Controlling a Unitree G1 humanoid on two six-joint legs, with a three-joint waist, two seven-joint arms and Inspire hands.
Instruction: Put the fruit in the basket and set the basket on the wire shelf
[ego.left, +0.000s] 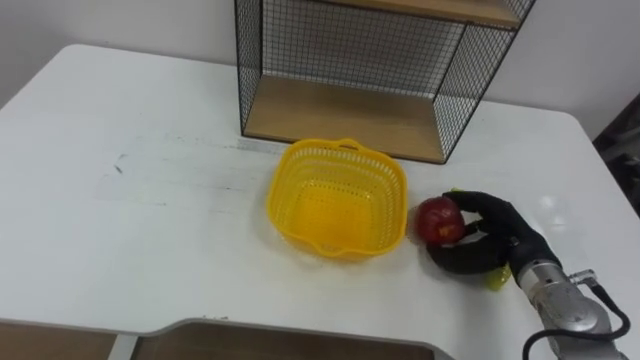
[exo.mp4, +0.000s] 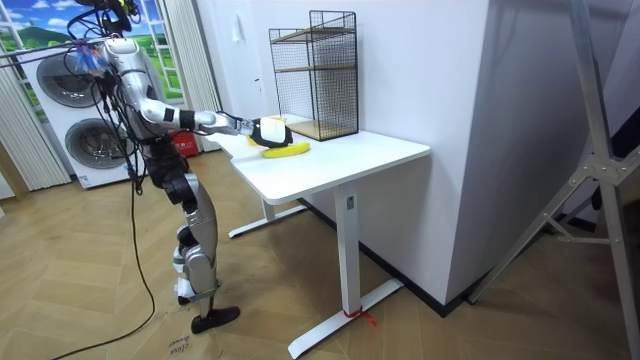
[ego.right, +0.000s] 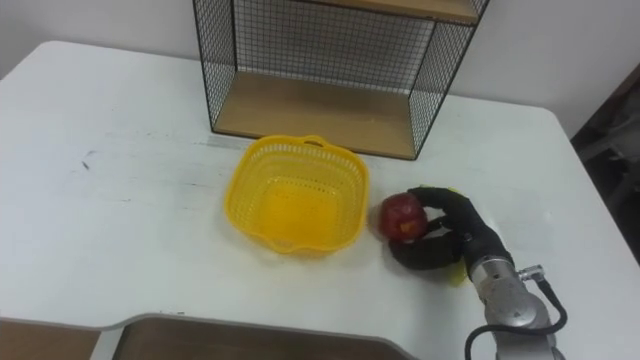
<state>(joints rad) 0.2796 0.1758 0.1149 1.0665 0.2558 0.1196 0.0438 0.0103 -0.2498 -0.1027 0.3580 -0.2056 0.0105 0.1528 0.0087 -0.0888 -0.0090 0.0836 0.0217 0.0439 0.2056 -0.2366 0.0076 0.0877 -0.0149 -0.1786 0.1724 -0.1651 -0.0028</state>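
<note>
Right hand (ego.left: 500, 234) came in from the lower right, nearest the robot and to the right of the yellow basket (ego.left: 335, 215), with the forearm running back off the bottom edge. The dark fingers were curled round a red apple (ego.left: 438, 221), clamped on its right side with the thumb underneath. The apple was outside the basket, just beside its right rim and level with its middle; could not tell if it touched the rim or was lifted clear of the table. A banana (exo.mp4: 287, 150) lay on the table under and beside that hand, right of the basket, with yellow ends poking out past the fingers in the eye views. The basket sat upright on the white table (ego.left: 150, 200), roughly mid-table. It was plastic lattice with a small handle tab on the far rim and another on the near rim, and had no fruit in it. There were faint dark scuff marks on the tabletop to the left of the basket. Behind the basket and close to its far rim stood the wire shelf (ego.left: 345, 115), a black mesh frame with a wooden bottom board that was bare and a second wooden board higher up. The shelf was set against the wall at the table's far edge. In the room view the robot stood upright on a wood floor at the table's end opposite the shelf, right arm stretched out over the tabletop toward the basket. Washing machines (exo.mp4: 70, 85) stood behind the robot, well apart from the basket.
</note>
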